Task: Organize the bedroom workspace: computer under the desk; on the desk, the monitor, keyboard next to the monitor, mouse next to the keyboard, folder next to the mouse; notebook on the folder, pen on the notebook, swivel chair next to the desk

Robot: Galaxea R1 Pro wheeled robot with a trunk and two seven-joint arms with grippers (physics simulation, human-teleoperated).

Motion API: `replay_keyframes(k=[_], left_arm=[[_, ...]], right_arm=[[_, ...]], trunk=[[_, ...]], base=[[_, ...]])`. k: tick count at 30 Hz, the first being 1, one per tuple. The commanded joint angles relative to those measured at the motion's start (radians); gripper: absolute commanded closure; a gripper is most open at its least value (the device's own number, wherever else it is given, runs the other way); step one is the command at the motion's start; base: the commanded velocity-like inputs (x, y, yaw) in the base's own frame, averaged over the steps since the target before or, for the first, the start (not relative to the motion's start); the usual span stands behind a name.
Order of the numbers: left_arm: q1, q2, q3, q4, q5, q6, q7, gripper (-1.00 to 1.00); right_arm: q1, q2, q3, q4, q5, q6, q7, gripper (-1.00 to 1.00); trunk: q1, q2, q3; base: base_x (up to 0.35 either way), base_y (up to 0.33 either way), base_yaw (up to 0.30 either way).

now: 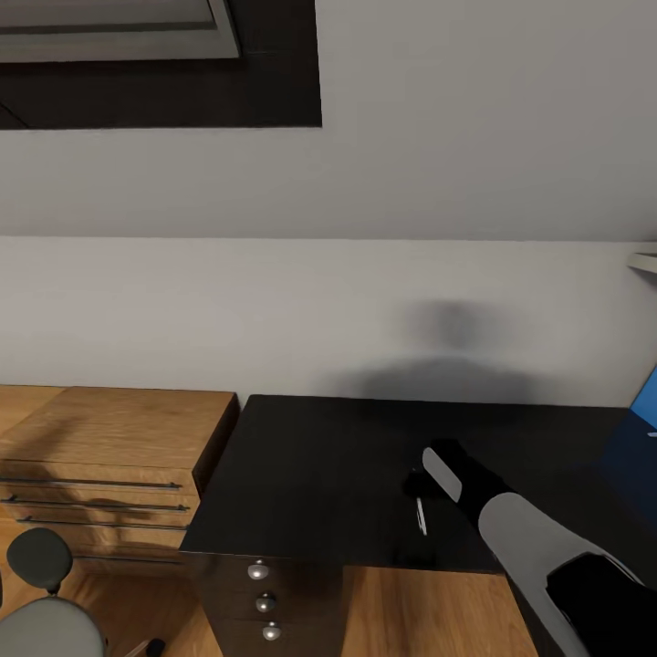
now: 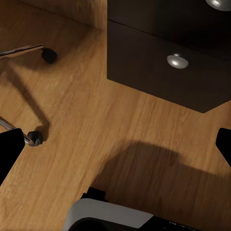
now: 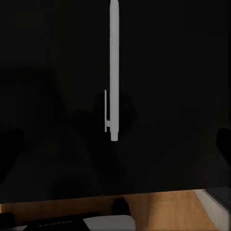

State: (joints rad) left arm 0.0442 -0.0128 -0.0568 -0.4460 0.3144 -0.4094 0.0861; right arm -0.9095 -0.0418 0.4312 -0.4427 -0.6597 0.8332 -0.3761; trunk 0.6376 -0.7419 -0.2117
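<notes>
Pen, head view: we note the thin white pen (image 1: 421, 516) lying flat on the long black-topped desk (image 1: 319, 474), near its front edge, just beside the tip of the right arm.
Right gripper, head view: our right gripper (image 1: 422, 488) hangs low over the desktop by the pen; we cannot tell its jaw state from this angle.
Surroundings, head view: light wood cabinet with long bar handles (image 1: 109, 456) stands to the left of the desk; the grey-upholstered swivel chair (image 1: 46, 602) sits at lower left; three round silver knobs (image 1: 259, 571) mark the dark drawers.
Left wrist view: we see light wood floor (image 2: 72, 120), a dark drawer front with a knob, and the chair's castors; left fingertips sit at opposite frame edges, spread apart, empty.
Right wrist view: the pen lies on the desktop between dark fingertips (image 3: 9, 149) set wide apart, not clamped on it.
</notes>
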Motion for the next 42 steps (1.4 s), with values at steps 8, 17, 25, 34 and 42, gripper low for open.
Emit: replay_keyframes(k=[8,17,25,34,42], left_arm=[[0.0,0.001,-0.006,-0.002,0.002,-0.002,0.009,-1.0],[0.0,0.001,-0.006,-0.002,0.002,-0.002,0.009,-1.0],[0.0,0.001,-0.006,-0.002,0.002,-0.002,0.009,-1.0],[0.0,0.001,-0.006,-0.002,0.002,-0.002,0.009,-1.0],[0.0,0.001,-0.006,-0.002,0.002,-0.002,0.009,-1.0]], right_arm=[[-0.029,-0.001,0.008,0.007,-0.011,0.022,-0.008,-1.0],[-0.074,0.003,0.008,0.048,-0.011,0.036,-0.007,-1.0],[-0.087,0.007,0.008,0.062,-0.011,0.041,-0.007,-1.0],[-0.089,0.01,0.009,0.078,-0.011,0.041,-0.007,-1.0],[-0.089,0.011,0.01,0.081,-0.011,0.041,-0.007,-1.0]], trunk=[[0.0,-0.001,-0.001],[0.0,-0.001,-0.001],[0.031,-0.057,-0.026],[0.065,-0.12,-0.055],[0.081,-0.148,-0.067]], base=[[0.0,0.0,0.0],[0.0,0.0,0.0],[0.0,0.0,0.0],[0.0,0.0,0.0],[0.0,0.0,0.0]])
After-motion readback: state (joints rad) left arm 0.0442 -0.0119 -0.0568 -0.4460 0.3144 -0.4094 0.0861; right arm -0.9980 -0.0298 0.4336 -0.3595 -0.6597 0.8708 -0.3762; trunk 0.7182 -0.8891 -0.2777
